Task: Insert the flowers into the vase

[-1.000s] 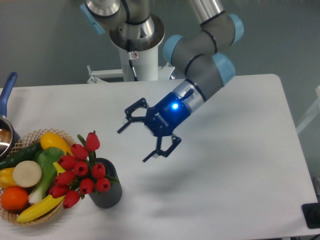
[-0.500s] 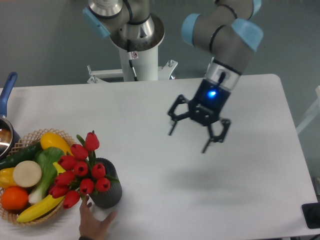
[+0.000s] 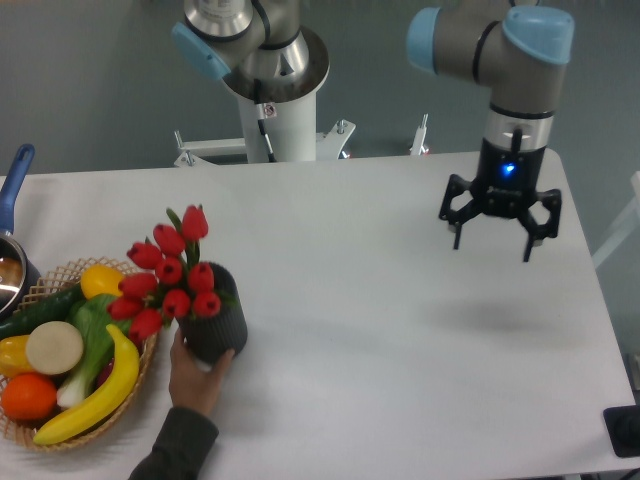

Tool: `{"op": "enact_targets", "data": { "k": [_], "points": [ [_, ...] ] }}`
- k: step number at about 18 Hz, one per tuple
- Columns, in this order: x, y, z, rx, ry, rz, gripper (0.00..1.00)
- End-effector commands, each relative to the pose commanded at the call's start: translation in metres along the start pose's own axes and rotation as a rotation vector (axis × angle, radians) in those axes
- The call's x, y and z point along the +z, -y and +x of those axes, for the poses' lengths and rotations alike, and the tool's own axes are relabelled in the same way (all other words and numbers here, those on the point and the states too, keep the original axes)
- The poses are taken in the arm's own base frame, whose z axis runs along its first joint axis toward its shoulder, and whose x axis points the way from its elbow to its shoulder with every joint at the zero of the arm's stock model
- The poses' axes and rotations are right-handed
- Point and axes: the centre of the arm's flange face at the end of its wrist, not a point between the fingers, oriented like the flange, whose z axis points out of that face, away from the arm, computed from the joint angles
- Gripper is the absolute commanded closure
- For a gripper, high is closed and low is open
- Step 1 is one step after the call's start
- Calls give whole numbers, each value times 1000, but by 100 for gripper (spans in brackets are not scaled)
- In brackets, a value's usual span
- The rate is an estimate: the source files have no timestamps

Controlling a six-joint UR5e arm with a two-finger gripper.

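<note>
The flowers [image 3: 168, 275], a bunch of red tulip buds on short green stems, stand with their stems down inside the vase [image 3: 214, 325]. The buds lean up and to the left of the vase mouth, the highest bud well above the rim, the lowest ones resting at the rim and spilling toward the basket side. The vase, dark grey with ribbed sides, sits upright on the white table [image 3: 380, 330] near the front left, just beside the wicker basket [image 3: 20, 425].

A person's hand [image 3: 197, 372] reaches in from the bottom edge, sleeve dark, and cups the base of the vase from the front; the fingers touch its lower wall.

The basket holds a long yellow banana [image 3: 95, 393] along its right edge, a leafy green vegetable [image 3: 92, 328] with a white stalk, a pale round item [image 3: 54, 347], an orange [image 3: 28, 396] and a yellow piece [image 3: 99, 281] at the back under the buds. At the far left edge stands a metal pot with a blue handle [image 3: 14, 185], only partly in view.

The gripper [image 3: 498, 240] hangs over the right side of the table, well apart from the vase and flowers. It points down at a slant, its two fingers spread wide with nothing between them, clear of the table surface, its shadow lying on the top below. A blue light shows on its body.

The arm's white base column [image 3: 270, 125] stands behind the table's far edge.
</note>
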Motion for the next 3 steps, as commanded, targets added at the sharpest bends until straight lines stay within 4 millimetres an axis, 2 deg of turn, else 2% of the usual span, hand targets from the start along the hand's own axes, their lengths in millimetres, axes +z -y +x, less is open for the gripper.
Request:
{"op": "enact_targets", "data": {
  "k": [3],
  "points": [
    [4,-17,-2,37,8,-95,0]
  ]
}}
